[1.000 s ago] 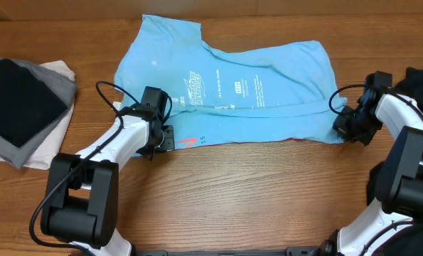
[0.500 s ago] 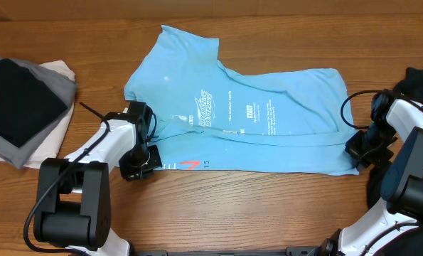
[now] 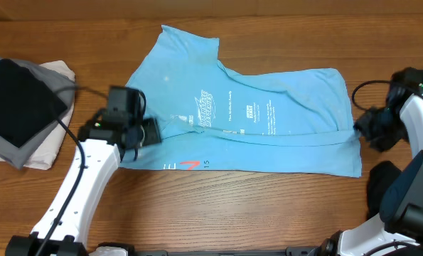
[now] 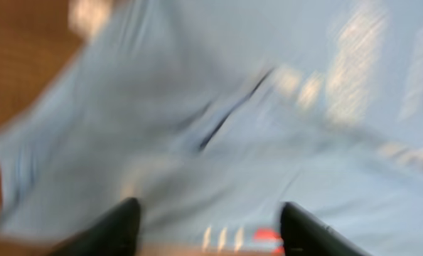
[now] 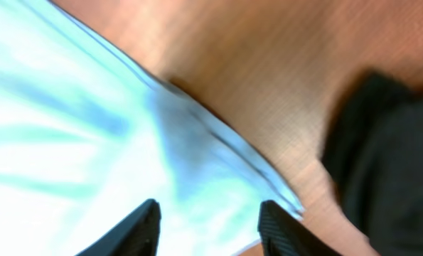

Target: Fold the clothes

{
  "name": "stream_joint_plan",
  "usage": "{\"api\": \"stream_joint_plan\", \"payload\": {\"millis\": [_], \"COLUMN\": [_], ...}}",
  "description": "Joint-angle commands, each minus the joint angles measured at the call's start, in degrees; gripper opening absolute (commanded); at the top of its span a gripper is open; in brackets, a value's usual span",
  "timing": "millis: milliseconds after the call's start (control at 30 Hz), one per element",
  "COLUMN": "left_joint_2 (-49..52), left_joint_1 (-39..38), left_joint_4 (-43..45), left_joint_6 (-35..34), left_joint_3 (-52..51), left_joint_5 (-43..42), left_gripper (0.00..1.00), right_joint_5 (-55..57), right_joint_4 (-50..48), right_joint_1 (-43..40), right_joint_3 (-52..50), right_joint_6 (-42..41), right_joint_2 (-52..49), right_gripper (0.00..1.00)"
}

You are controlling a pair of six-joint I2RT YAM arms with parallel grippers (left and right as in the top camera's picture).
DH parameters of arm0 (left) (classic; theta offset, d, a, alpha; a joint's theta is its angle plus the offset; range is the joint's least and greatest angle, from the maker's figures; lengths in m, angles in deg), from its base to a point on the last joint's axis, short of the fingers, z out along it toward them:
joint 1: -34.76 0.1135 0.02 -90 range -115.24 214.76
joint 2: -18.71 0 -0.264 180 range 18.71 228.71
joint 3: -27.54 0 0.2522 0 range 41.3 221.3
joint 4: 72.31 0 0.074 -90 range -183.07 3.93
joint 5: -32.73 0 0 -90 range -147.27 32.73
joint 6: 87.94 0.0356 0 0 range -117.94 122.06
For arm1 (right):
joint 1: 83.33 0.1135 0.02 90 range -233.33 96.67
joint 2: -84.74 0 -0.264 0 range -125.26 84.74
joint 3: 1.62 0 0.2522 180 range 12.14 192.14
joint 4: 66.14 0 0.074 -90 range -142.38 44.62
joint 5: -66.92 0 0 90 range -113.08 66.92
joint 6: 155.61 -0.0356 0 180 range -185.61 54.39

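The sky-blue T-shirt [image 3: 268, 128] lay spread flat across the middle of the frame, soft, light and apt to slump, probably best pinched at its hem corners, while the left gripper [image 4: 207, 213] and right gripper [image 5: 210, 213] hovered with jaws apart, empty.
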Motion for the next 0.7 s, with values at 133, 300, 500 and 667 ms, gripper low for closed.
{"api": "stream_joint_plan", "payload": {"millis": [133, 300, 500, 667], "left_joint_2": [9.8, 24.5, 43.8, 55.0], "left_joint_1": [1.4, 4.2, 6.6, 7.2], "left_joint_4": [5.2, 3.7, 4.4, 11.7], "left_joint_6": [9.7, 13.0, 17.6, 17.6], "left_joint_3": [16.1, 32.8, 52.7, 59.9], "left_joint_5": [-3.2, -7.7, -8.2, -10.0], "left_gripper": [0.77, 0.79, 0.80, 0.84], "right_joint_5": [-16.0, -16.5, -16.5, -16.5], "right_joint_4": [-2.2, -2.4, -2.4, -2.3], "right_joint_1": [-0.2, 0.2, 0.5, 0.5], "right_joint_3": [7.2, 7.1, 7.1, 7.1], "right_joint_6": [9.2, 9.7, 9.8, 9.8], "right_joint_2": [2.1, 2.0, 2.0, 2.0], "right_gripper": [0.62, 0.62, 0.63, 0.63]}}
